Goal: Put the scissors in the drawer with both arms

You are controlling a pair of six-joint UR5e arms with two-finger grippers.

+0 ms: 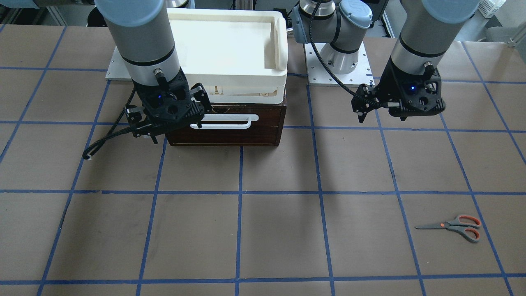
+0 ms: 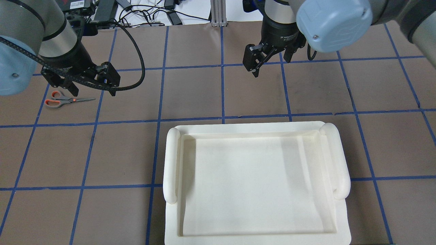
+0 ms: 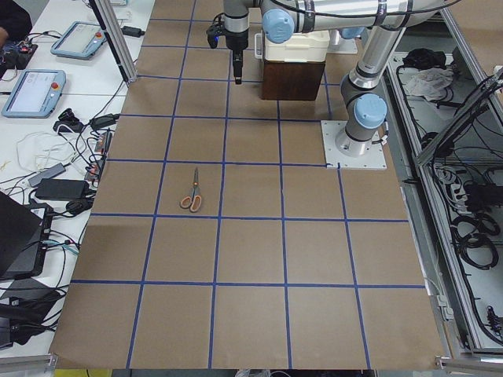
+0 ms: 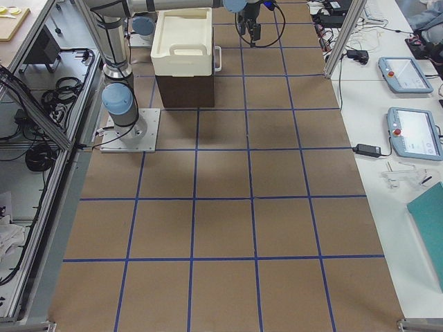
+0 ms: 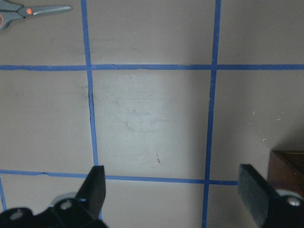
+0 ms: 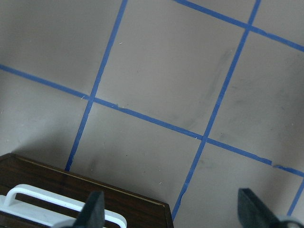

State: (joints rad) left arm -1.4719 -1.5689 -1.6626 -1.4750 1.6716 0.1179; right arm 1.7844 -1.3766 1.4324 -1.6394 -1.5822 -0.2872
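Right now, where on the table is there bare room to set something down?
Bare: the squares in front of the drawer, across to the scissors. Crowded: the drawer's front, where the right tool hangs by the white handle, and the tray stacked on top.

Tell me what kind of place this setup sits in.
Probably a robotics lab workcell: a grey-silver left robot arm and right robot arm mounted on a brown paper-covered table gridded with blue tape, with grey touchscreen control pendants and tangled cables on white side benches.
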